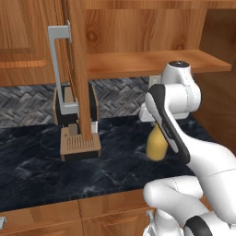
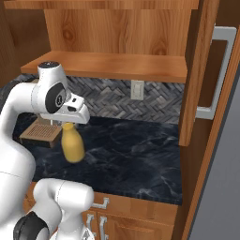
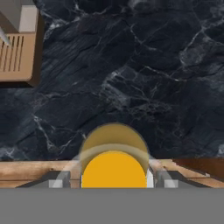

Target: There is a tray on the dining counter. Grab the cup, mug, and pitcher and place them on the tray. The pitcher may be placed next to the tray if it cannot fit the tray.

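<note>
End effector (image 3: 111, 179) over the pitcher (image 3: 113, 157), low centre of the hand view, looking straight down on the round yellow top. Fingers (image 3: 60, 179) spread wide, one on each side of the pitcher, pads pressing on its sides.

In the right base view, sits at centre left, below the white wrist, end effector (image 2: 69, 124) down around the pitcher's (image 2: 73, 144) neck. Pitcher upright, base in the air above the black marble tabletop (image 2: 140, 154).

In the left base view, right of centre, pitcher (image 1: 156, 145) half hidden behind the forearm, only the rounded yellow body showing. Held above the tabletop (image 1: 41, 161).

Left of centre there, a boxy appliance (image 1: 79, 143) with a slatted wooden base, well apart from the pitcher. Same appliance (image 2: 41, 133) at the left edge of the right base view, behind the arm, and in the upper left corner of the hand view (image 3: 17, 52).

Grey herringbone tiles (image 2: 112, 101) behind the tabletop, with a pale outlet (image 2: 137, 90) set in them. Wooden shelf (image 2: 108, 65) above. Open cabinet door with a grey handle (image 1: 60, 69), upper left of the left base view.
</note>
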Motion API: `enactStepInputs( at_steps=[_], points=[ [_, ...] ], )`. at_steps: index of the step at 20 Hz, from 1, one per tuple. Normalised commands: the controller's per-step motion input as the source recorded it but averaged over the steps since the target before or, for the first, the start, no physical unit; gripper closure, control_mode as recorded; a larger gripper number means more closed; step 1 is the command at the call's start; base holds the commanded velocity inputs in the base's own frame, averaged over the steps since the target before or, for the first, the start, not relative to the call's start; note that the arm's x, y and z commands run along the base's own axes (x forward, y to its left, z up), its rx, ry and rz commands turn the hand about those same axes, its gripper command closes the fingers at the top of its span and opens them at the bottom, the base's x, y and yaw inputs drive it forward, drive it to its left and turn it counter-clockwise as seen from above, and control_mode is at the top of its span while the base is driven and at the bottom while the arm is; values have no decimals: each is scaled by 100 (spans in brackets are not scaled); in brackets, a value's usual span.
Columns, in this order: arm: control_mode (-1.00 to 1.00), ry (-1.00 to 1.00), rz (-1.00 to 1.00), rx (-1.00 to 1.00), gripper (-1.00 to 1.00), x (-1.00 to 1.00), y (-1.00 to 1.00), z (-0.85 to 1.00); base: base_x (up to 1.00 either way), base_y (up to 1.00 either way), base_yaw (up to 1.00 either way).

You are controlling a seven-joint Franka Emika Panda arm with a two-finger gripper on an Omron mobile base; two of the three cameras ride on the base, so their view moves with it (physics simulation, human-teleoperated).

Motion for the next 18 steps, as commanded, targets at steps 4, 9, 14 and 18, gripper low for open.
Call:
enactStepInputs(
  at_steps=[4,9,14,18],
  points=[
    [-100,0,0,0,100,-13,0,30,0,0,0],
    [-100,0,0,0,100,-9,0,24,0,0,0],
    [100,0,0,0,100,-8,0,11,-11,0,0],
    [-100,0,0,0,100,-35,0,6,0,0,0]
  ],
)
